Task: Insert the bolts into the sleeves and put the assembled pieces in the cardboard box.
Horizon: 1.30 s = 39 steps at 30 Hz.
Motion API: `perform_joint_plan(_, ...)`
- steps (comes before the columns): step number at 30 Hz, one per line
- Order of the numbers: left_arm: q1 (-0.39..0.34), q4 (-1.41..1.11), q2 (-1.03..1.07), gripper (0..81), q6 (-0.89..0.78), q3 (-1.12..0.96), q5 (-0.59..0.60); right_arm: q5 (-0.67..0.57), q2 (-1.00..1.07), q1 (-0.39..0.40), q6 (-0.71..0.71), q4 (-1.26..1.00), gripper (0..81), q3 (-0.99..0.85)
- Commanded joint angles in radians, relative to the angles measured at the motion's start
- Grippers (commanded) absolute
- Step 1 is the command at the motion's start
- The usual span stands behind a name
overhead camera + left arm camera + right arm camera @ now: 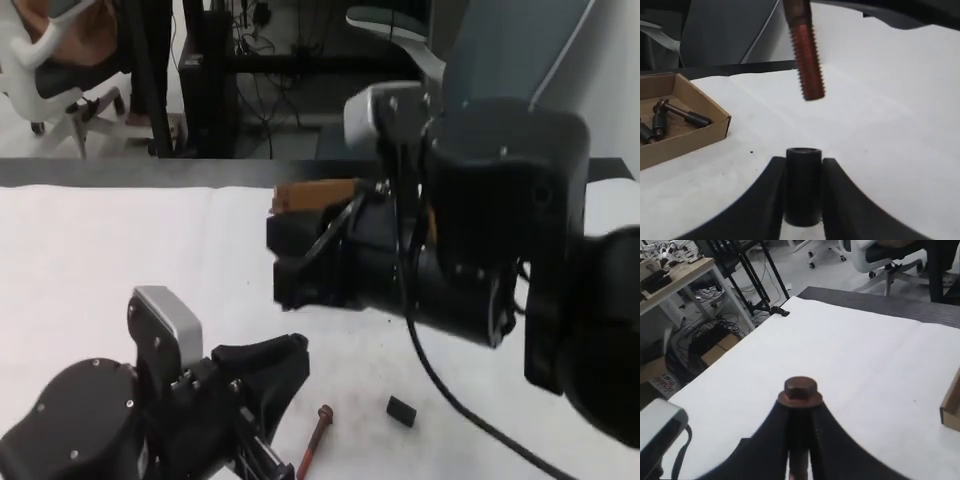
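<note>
1. Left gripper (803,166): I see its two fingers clenched on a black sleeve (803,192), held upright with the open mouth up, above the white cloth (880,130).
2. Right gripper (800,410): closed around the shank of a copper-coloured bolt (800,390), just under its hexagonal head.
3. Bolt and sleeve: in the left wrist view the bolt's threaded end hangs over the sleeve's mouth, slightly tilted and apart from it; it is not yet inserted.
4. Cardboard box (690,137): resting on the cloth, with assembled pieces (685,115) lying inside.
5. Loose bolt (314,440) and loose sleeve (401,410): in the high view I see both lying on the cloth, near each other.
</note>
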Motion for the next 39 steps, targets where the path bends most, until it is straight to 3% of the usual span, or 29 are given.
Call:
perform_joint_plan(1,-0.005,-0.093,0.021,1.8,0.013,-0.006,-0.035,0.006,-0.009,0.016,0.009,-0.054,0.6,-0.004)
perform_joint_plan(11,-0.005,-0.242,0.022,1.8,0.013,-0.006,-0.075,0.059,-0.009,0.019,0.011,-0.05,0.6,-0.004)
perform_joint_plan(28,-0.005,-0.211,0.022,1.8,0.013,-0.006,-0.075,0.143,-0.009,0.008,-0.067,-0.052,0.6,-0.008)
perform_joint_plan(39,-0.005,-0.219,0.022,1.8,0.013,-0.006,-0.093,0.134,-0.009,0.003,-0.086,-0.044,0.6,-0.008)
